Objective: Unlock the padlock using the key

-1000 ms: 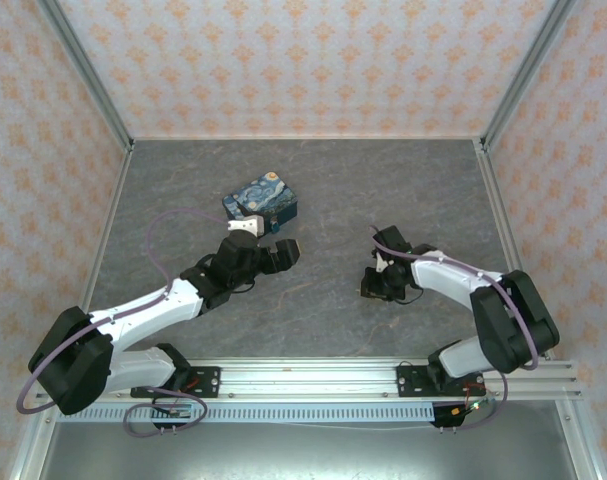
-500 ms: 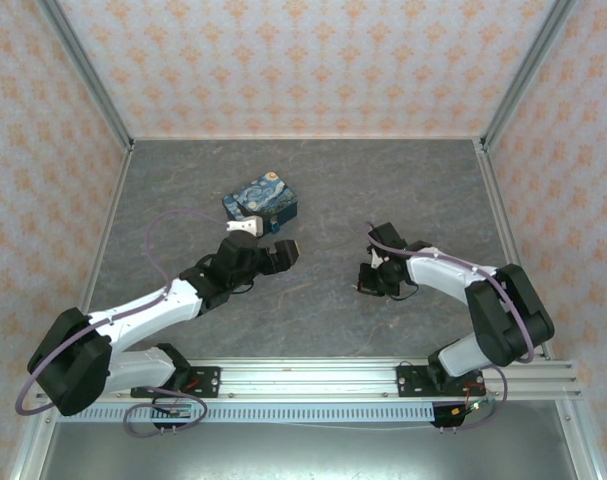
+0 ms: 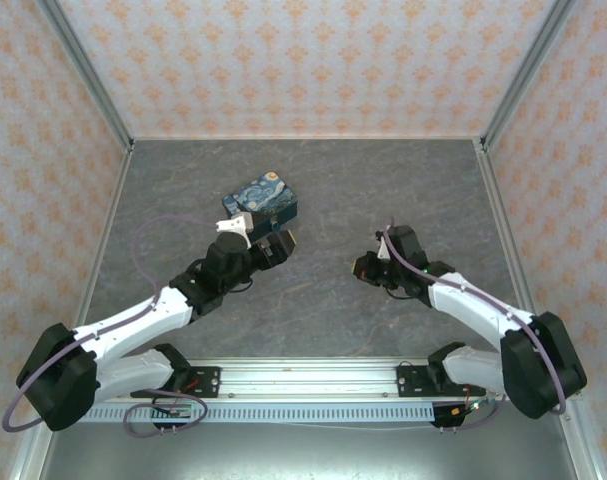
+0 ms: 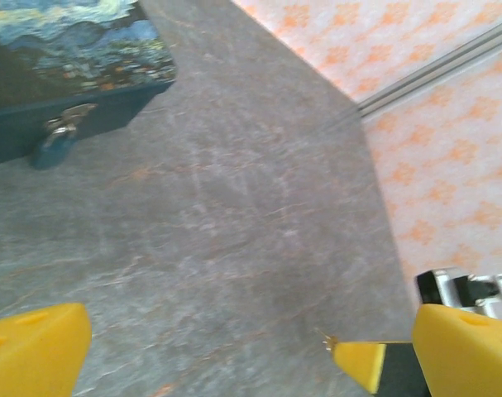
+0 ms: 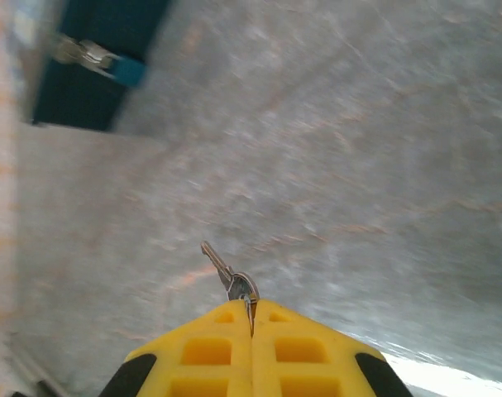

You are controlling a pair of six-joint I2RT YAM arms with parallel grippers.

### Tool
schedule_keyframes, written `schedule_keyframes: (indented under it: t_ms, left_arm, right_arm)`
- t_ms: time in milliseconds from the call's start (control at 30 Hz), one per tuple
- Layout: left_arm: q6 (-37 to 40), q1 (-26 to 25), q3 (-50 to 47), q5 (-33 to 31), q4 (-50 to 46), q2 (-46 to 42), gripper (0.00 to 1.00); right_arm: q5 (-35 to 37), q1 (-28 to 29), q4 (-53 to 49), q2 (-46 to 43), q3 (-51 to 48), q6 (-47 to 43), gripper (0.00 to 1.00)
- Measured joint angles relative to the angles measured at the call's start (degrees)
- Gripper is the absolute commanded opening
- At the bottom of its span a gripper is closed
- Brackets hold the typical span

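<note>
- The right tool [image 5: 251,313] is pressed together, pinching the key [image 5: 226,271], whose shaft aims roughly at the padlock [image 4: 52,150].
- The padlock hangs on the box [image 3: 263,198] near side, left and far of the key, well apart.
- The left tool [image 4: 217,356], spread, is nearer.

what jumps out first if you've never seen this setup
The starry-print box on the grey table, left of centre, with the teal-blue padlock at its front clasp. Next, the right gripper shut on the tiny key, which pokes out ahead of it, while the left gripper hangs open near the box.
</note>
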Motion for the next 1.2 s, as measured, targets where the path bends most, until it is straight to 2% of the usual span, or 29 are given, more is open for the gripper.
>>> schedule_keyframes:
  t_ms: [233, 400, 733, 967, 1200]
  left_arm:
    - [-4.2, -0.3, 0.8, 3.7, 8.0, 0.3, 0.88]
    - [-4.8, -1.8, 5.2, 6.0, 12.6, 3.0, 0.81]
    - [-4.8, -6.4, 12.5, 8.7, 18.1, 12.1, 0.7]
    - [-4.8, -7.8, 15.9, 9.1, 18.2, 17.3, 0.57]
    - [-4.8, -8.2, 16.7, 9.3, 18.5, 18.0, 0.42]
  right_arm:
    - [-2.6, 0.5, 16.7, -6.1, -1.9, 7.7, 0.0]
    - [-3.4, 1.2, 20.9, -9.9, -0.7, 9.5, 0.0]
    - [-5.9, 1.4, 22.3, -11.3, 1.1, 10.6, 0.0]
    - [-6.8, 1.8, 21.4, -11.9, 1.1, 10.5, 0.0]
    - [-6.9, 1.8, 20.1, -13.3, 1.1, 10.5, 0.0]
